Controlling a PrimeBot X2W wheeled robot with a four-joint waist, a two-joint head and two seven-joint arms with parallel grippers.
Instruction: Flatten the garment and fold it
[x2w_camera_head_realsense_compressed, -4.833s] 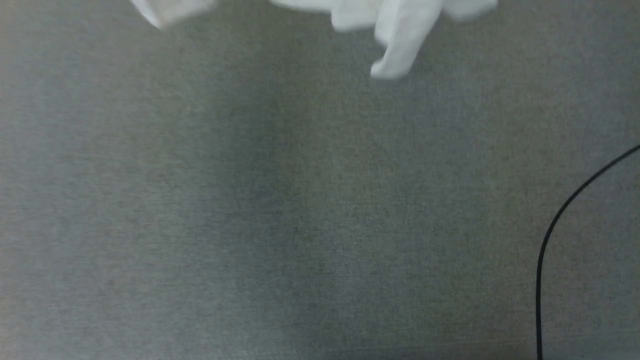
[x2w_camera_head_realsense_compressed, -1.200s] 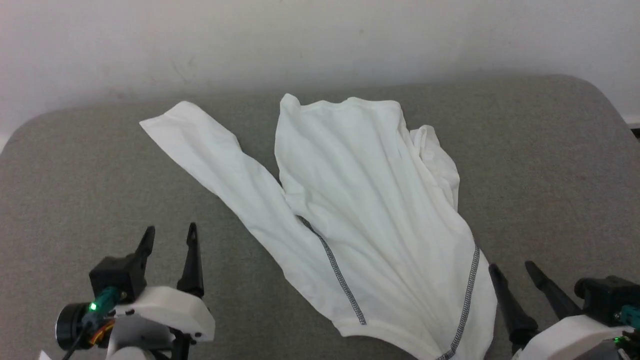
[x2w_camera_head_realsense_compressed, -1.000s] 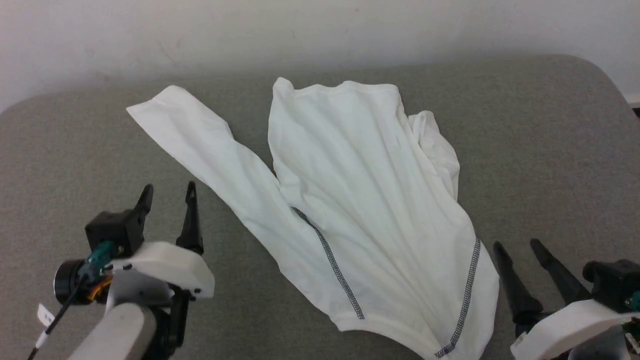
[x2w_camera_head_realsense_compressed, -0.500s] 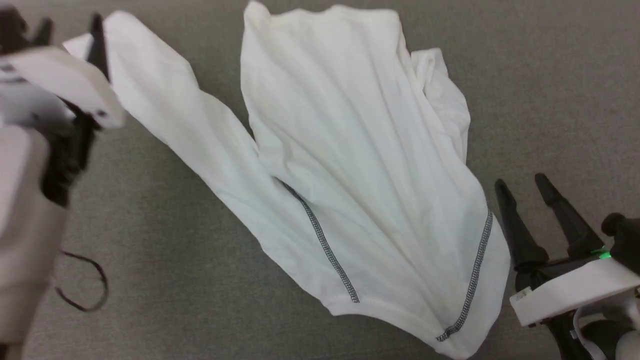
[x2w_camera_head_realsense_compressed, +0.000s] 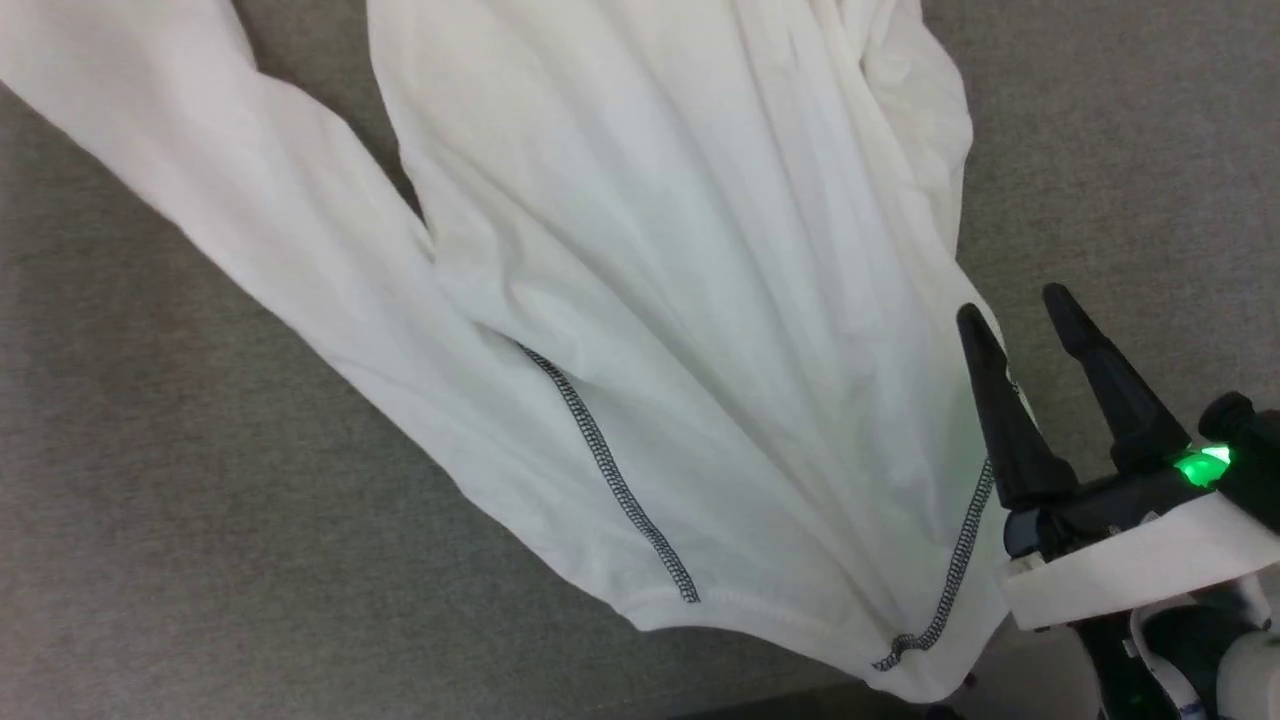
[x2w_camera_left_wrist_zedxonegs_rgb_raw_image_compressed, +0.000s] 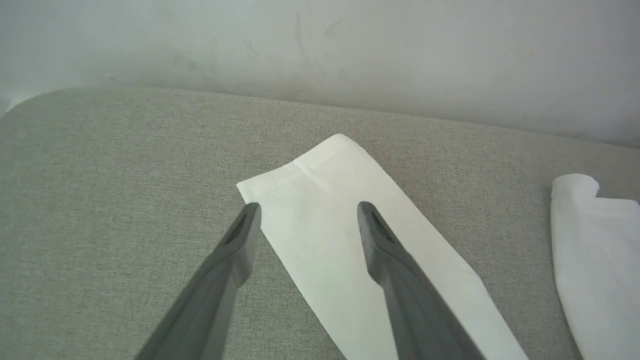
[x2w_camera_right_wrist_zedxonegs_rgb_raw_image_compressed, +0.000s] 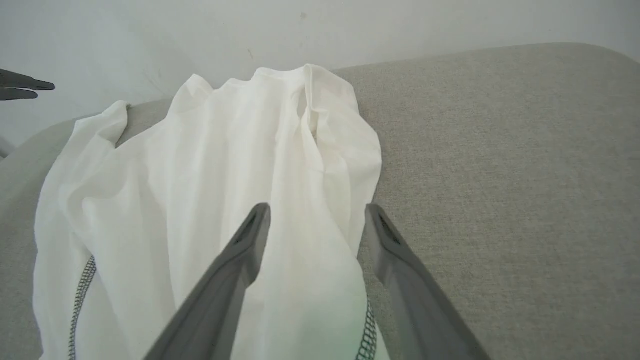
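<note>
The garment (x2w_camera_head_realsense_compressed: 660, 250), a white thin long-sleeved top with dark zigzag seams, lies spread but wrinkled on the grey padded table (x2w_camera_head_realsense_compressed: 150, 520), one sleeve stretching to the upper left. My right gripper (x2w_camera_head_realsense_compressed: 1015, 305) stands open at the garment's right edge by a seam, holding nothing. In the right wrist view the right gripper (x2w_camera_right_wrist_zedxonegs_rgb_raw_image_compressed: 316, 210) hovers above the garment (x2w_camera_right_wrist_zedxonegs_rgb_raw_image_compressed: 225, 165) and its bunched right side. In the left wrist view my left gripper (x2w_camera_left_wrist_zedxonegs_rgb_raw_image_compressed: 306, 207) is open above the sleeve cuff (x2w_camera_left_wrist_zedxonegs_rgb_raw_image_compressed: 320, 200), with nothing between its fingers.
A pale wall (x2w_camera_left_wrist_zedxonegs_rgb_raw_image_compressed: 320, 45) rises behind the table's rounded far edge. Bare grey padding (x2w_camera_right_wrist_zedxonegs_rgb_raw_image_compressed: 500, 175) lies right of the garment. The left gripper's fingertips (x2w_camera_right_wrist_zedxonegs_rgb_raw_image_compressed: 30, 86) show at the far left of the right wrist view.
The head camera has tilted down and closer, so the wall and left arm left its view. The left arm swung toward the sleeve end. The right gripper edged in over the garment's right edge.
</note>
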